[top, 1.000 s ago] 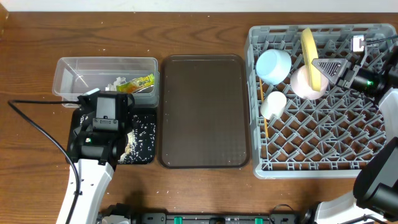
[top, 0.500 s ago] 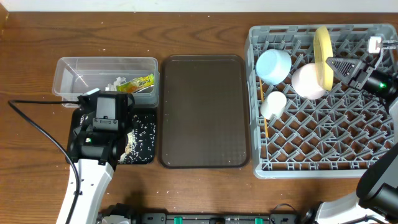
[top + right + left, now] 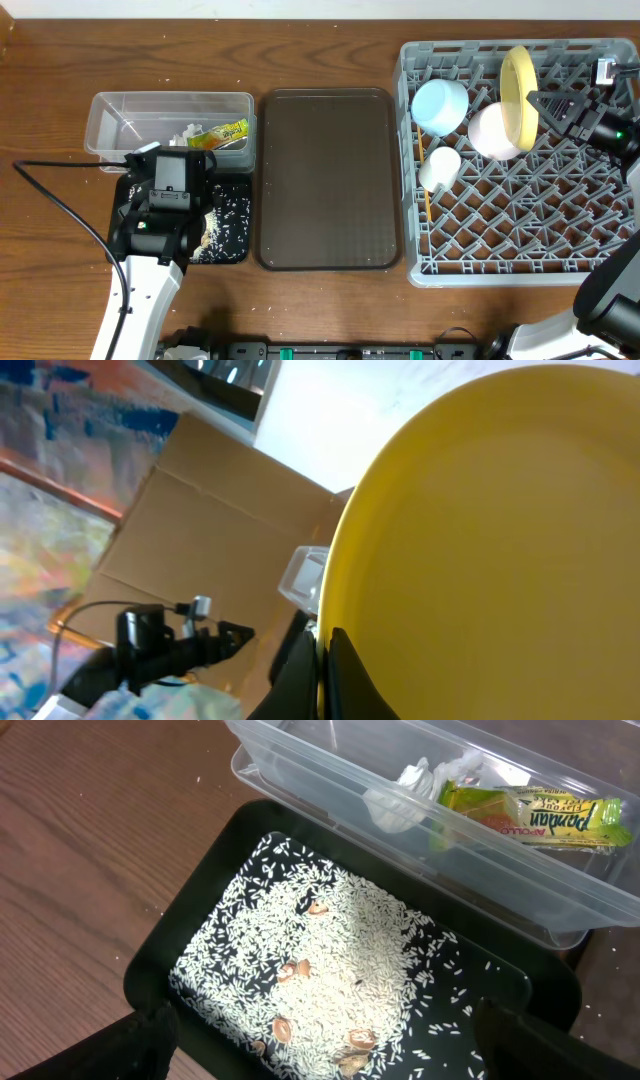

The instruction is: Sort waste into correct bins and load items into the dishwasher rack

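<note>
Brown wooden desk (image 3: 320,40) carries everything, and the action sits at the upper right of the overhead frame. The yellow plate (image 3: 518,95) stands on edge there, close to upright, over the back rows of the dishwasher rack (image 3: 415,270). The right claw (image 3: 545,102) is clenched on its rim. In the right wrist view the plate (image 3: 500,540) fills the right half of the frame, its edge running down between the dark fingers (image 3: 338,680). Whether the lower rim is already seated between pegs I cannot tell.

Just beside the plate, toward the left of the frame, lies the pink bowl (image 3: 490,132), close enough to touch or nearly so. Further left are the blue bowl (image 3: 440,105), the white cup (image 3: 438,167) and the chopsticks (image 3: 424,200).

The step looks like slotting the plate. It should be kept vertical and lowered straight into a gap between peg rows, clear of the pink bowl. The grip should be let go only once pegs support both faces, then backed off toward the right edge without dragging the rim.

Far across, the left claw (image 3: 320,1015) hangs spread wide and holds nothing, above the rice (image 3: 330,950) in the black tray (image 3: 540,990). The snack wrapper (image 3: 530,815) and paper wad (image 3: 410,795) lie in the clear tub (image 3: 300,780). The brown serving tray (image 3: 328,180) lies between the two sides.
</note>
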